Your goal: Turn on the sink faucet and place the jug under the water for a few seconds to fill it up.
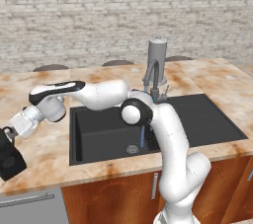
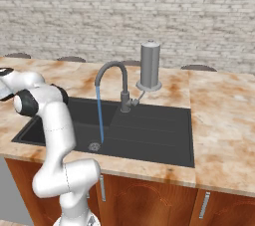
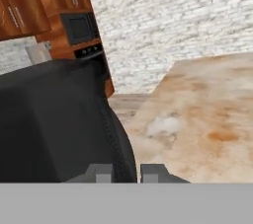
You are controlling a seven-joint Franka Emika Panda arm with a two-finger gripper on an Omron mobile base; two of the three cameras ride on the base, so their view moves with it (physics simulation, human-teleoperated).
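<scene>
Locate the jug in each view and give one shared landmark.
Left base view: jug at the far left edge, on the counter, at the arm's end.
Right base view: not in it.
Hand view: jug fills the left half.
Shared landmark: marbled counter.

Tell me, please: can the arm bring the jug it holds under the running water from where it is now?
Probably yes. The gripper is shut on the jug over the counter left of the sink. The open basin between it and the water holds nothing; the faucet spout arches high.
</scene>
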